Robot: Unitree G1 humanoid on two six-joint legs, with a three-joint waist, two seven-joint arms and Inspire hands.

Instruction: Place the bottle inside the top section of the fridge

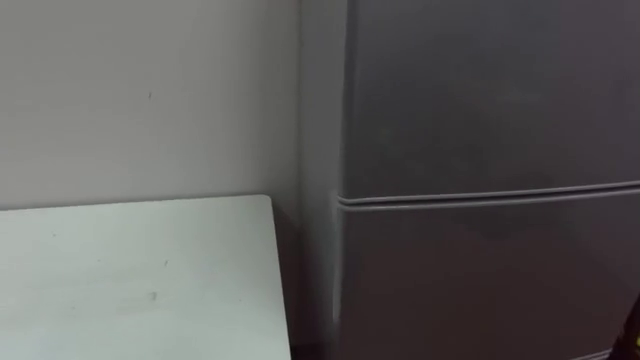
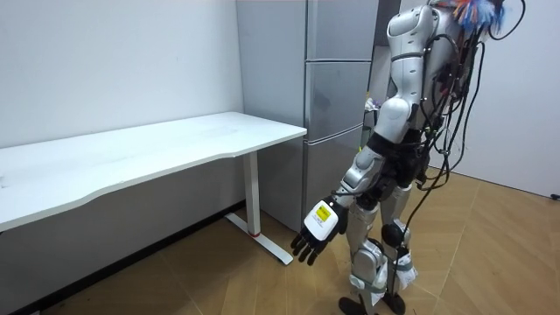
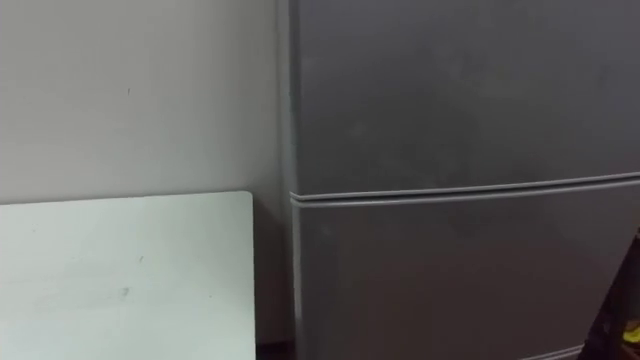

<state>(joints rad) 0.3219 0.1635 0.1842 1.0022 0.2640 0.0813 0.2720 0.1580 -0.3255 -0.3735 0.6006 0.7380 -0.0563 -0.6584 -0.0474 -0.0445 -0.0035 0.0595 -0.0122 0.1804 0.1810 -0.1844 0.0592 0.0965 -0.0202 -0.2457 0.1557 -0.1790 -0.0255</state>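
A grey three-door fridge (image 1: pixel 480 100) stands straight ahead, its doors all closed, with one seam between them at mid-height and another lower down. In the room view I stand close in front of the fridge (image 2: pixel 337 96). My left hand (image 2: pixel 317 234) hangs low beside my leg with relaxed, straight fingers and holds nothing. A dark shape with a yellow spot (image 3: pixel 628 335), probably my right hand, edges into the lower right corner. A small pale thing (image 2: pixel 371 105) juts out past my chest toward the fridge; I cannot tell what it is.
A white table (image 1: pixel 130 280) stands to the left of the fridge against a pale wall (image 1: pixel 150 100); a narrow gap separates them. In the room view the long table (image 2: pixel 140 153) rests on white legs above a wooden floor (image 2: pixel 490 254).
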